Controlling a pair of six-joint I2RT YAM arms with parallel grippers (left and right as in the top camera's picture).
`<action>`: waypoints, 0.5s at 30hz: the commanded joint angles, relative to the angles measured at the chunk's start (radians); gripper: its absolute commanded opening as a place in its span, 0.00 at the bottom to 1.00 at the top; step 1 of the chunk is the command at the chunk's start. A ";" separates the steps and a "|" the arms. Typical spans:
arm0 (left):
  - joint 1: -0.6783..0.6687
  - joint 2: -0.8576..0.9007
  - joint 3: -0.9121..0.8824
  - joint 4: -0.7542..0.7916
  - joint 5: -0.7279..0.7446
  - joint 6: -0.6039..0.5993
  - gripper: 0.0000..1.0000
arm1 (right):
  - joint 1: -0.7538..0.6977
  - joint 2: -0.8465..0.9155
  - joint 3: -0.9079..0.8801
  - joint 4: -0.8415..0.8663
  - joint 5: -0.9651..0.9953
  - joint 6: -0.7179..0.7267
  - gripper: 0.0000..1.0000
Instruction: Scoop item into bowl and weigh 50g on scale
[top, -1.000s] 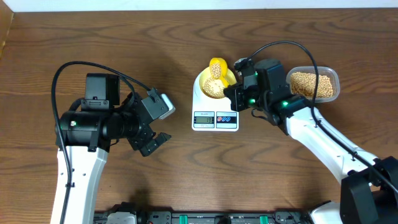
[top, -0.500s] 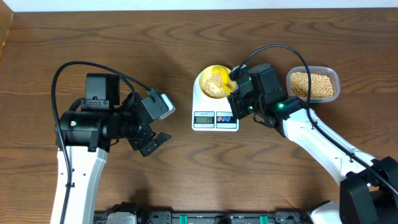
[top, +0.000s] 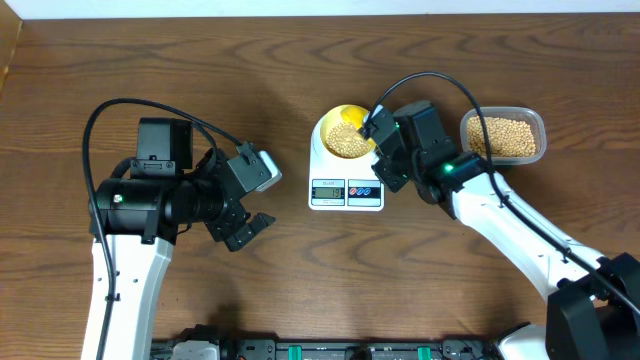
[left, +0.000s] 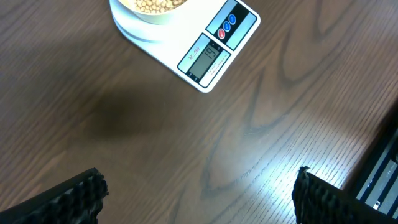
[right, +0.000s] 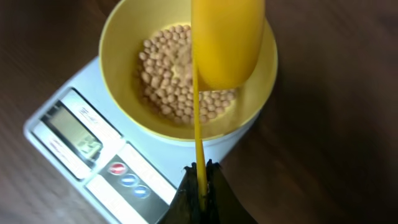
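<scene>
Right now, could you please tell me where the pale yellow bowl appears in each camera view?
Overhead: bowl top centre, on the scale.
Left wrist: bowl cut off at the top edge, left of centre.
Right wrist: bowl fills the upper middle, under the yellow scoop.
Shared landmark: the scale's grey display.

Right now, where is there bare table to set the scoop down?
Bare wood lies between the left arm and the scale, and on the scale's near side. Crowded: between the scale and the tub, under the right arm.
</scene>
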 joint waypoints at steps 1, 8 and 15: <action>0.003 -0.007 0.010 -0.003 -0.002 0.009 0.98 | 0.021 -0.002 0.027 -0.001 0.101 -0.143 0.01; 0.003 -0.007 0.010 -0.003 -0.002 0.009 0.98 | 0.047 -0.002 0.027 0.016 0.160 -0.238 0.01; 0.003 -0.007 0.010 -0.003 -0.002 0.009 0.98 | 0.048 -0.017 0.029 0.094 0.217 -0.273 0.01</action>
